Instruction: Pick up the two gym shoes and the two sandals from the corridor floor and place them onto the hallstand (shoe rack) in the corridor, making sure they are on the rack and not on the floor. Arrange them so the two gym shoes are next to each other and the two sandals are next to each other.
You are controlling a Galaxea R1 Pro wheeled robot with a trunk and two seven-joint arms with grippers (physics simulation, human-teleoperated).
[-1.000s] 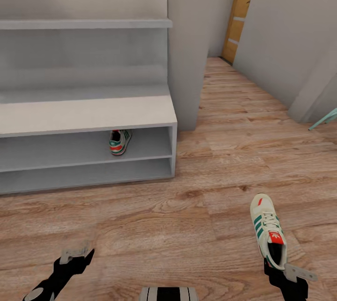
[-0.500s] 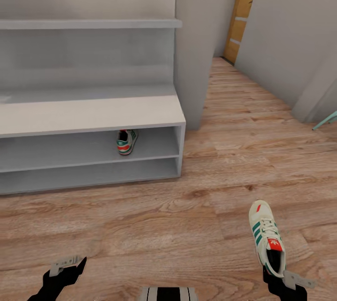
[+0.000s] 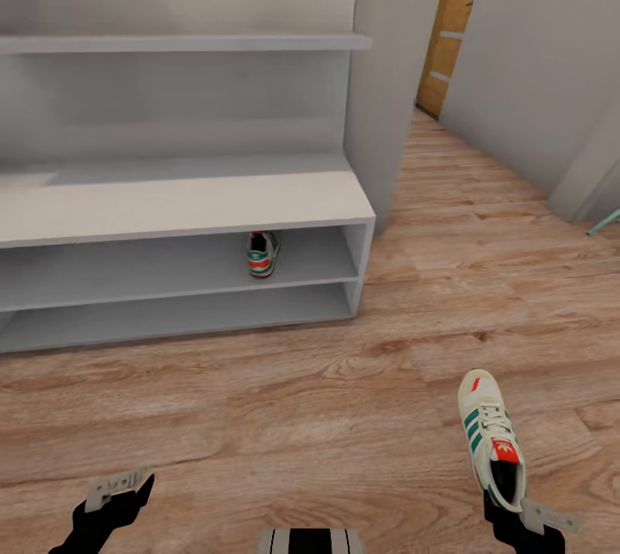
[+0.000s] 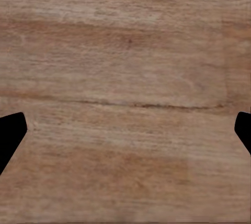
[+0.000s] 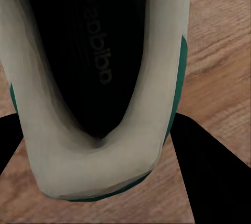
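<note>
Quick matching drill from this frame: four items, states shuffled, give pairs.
Items:
1. white lace-up gym shoe with green stripes
2. second white-and-green gym shoe
3. left gripper
4. light-grey hallstand bench top

States:
A. open over the wood-plank floor
B. bare
C. heel clamped by the right gripper
D. sits on a low open shelf

Pairs: 1-C, 2-D, 3-A, 4-B
</note>
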